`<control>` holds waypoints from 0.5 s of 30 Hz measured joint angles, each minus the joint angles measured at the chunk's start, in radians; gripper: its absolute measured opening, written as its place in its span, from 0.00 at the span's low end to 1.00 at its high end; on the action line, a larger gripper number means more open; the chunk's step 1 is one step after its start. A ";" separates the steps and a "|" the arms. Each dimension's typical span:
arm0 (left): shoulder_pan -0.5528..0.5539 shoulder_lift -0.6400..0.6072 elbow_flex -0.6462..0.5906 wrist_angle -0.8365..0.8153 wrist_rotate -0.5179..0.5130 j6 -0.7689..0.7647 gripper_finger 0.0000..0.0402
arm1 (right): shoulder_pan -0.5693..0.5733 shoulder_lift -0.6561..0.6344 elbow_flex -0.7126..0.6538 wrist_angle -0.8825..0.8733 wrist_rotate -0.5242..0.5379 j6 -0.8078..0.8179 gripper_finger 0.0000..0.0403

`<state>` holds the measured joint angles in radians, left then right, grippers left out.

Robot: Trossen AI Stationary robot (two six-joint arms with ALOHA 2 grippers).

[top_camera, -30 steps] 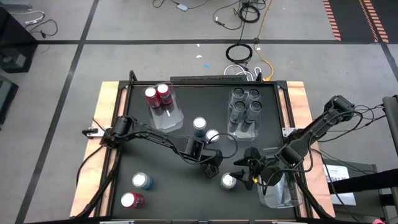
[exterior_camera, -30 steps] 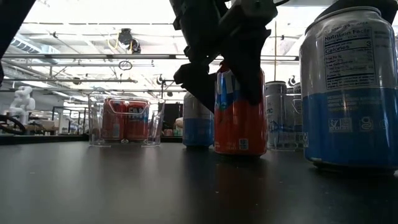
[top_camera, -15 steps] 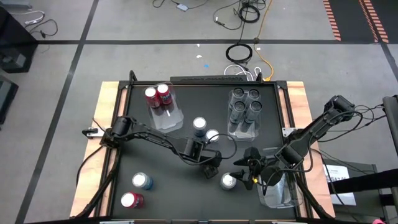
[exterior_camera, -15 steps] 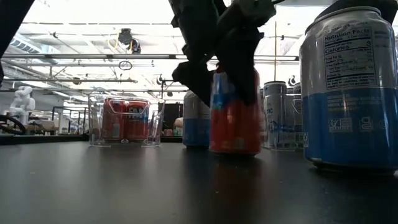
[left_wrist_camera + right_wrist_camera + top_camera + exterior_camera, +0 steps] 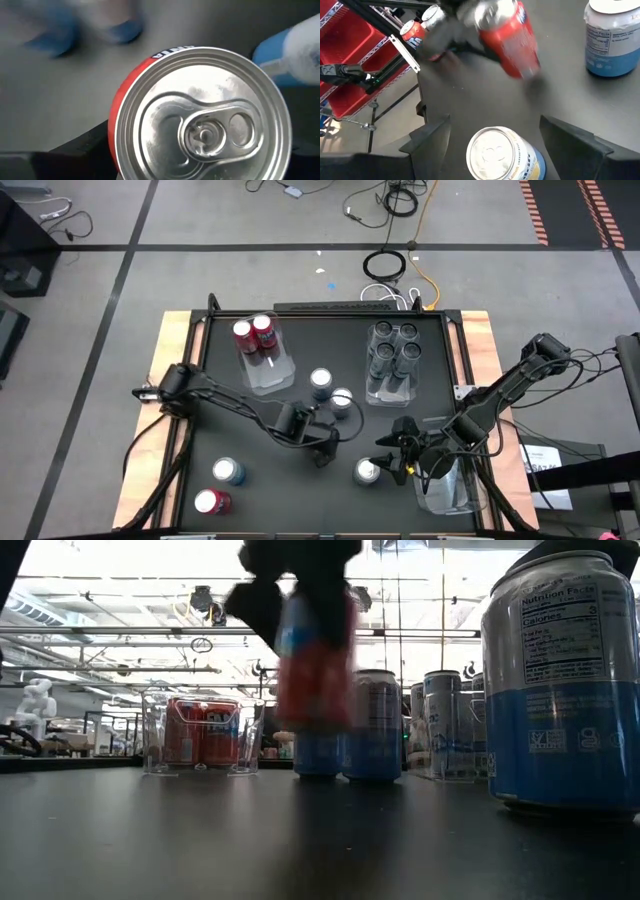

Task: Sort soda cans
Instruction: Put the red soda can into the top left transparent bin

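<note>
My left gripper [image 5: 321,451] is shut on a red soda can [image 5: 315,660] and holds it above the table's middle. The gripper hides that can in the high view. My right gripper [image 5: 393,461] is open near the table's right near part. Its fingers [image 5: 431,140] are in the air near a blue-and-silver can [image 5: 502,156] without touching it. Two more blue-and-silver cans [image 5: 321,380] stand in the middle. Another one [image 5: 229,471] and a red can [image 5: 210,502] stand near the left near corner. My left gripper pinches the red can's side wall [image 5: 492,25] between its two fingers, coming from above and pointing down. The can is lifted clear of the table [image 5: 300,840] and hangs below the fingers, slightly tilted. The wrist view looks straight down on its silvery top [image 5: 200,125].
A clear tray [image 5: 268,365] with two red cans [image 5: 254,332] sits at the far left. A clear tray [image 5: 392,385] with several dark grey cans sits at the far right. A third clear tray [image 5: 447,488] lies under my right arm at the right near edge.
My left gripper has risen and moved toward the table's left edge, carrying the red can. The can stood on the table a second ago; now it is lifted clear and tips slightly. My right arm has kept still.
</note>
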<state>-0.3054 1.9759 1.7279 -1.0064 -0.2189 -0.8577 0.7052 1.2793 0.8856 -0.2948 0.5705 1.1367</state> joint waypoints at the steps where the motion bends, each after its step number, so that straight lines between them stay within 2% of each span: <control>1: 0.001 -0.019 0.000 -0.040 -0.010 -0.010 0.79 | 0.000 0.000 0.000 -0.001 0.000 0.000 0.74; 9: 0.023 -0.217 0.000 -0.284 -0.189 -0.046 0.79 | -0.001 0.000 0.000 -0.004 0.001 -0.004 0.74; 15: 0.112 -0.350 0.000 -0.398 -0.323 0.008 0.79 | -0.006 0.000 0.000 -0.004 0.005 -0.004 0.74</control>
<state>-0.1938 1.6259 1.7279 -1.4044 -0.5423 -0.8492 0.6991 1.2793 0.8856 -0.2992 0.5755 1.1326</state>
